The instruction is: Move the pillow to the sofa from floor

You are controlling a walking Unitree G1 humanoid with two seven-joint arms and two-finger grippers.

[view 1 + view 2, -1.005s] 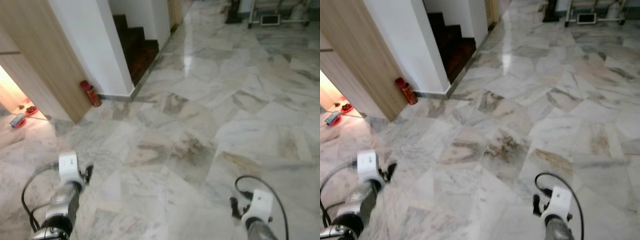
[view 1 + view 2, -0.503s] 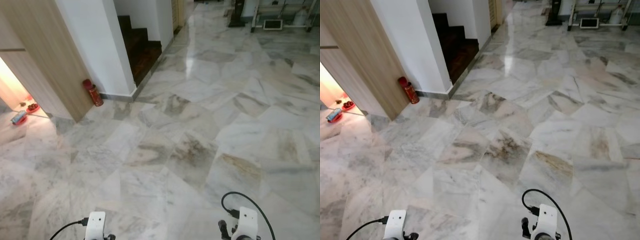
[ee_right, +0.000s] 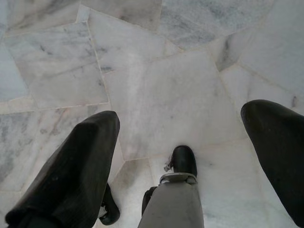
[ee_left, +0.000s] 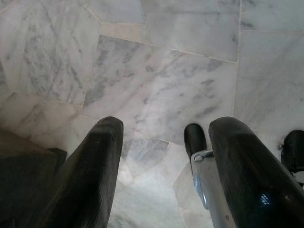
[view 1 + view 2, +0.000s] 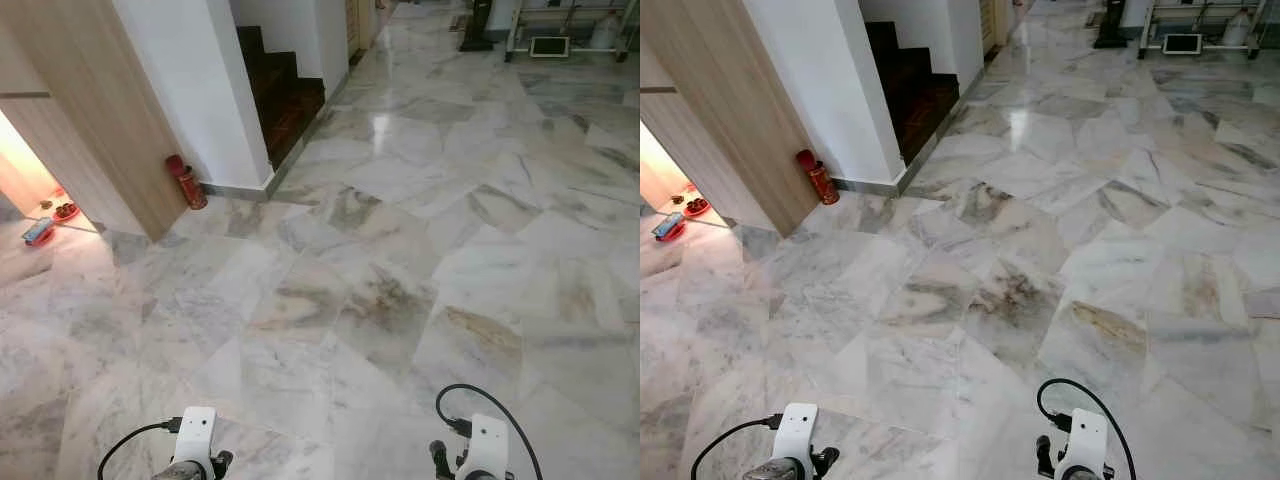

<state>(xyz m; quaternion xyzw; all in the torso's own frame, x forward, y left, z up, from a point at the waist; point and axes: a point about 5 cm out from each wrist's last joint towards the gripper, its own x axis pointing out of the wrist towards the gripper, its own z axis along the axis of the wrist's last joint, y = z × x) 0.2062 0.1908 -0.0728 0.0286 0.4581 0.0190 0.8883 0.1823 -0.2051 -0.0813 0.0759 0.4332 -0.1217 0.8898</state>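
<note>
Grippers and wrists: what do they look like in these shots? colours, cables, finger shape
Each wrist ends in a white boxy module, left and right, with a black cable looping off it: the left one, the right one. A little silver arm shows under the left module. In the wrist views, the left gripper and right gripper each have two thick, rounded black fingers with a dull matte surface.

Left arm dropped low, right arm lower too, both hanging
</note>
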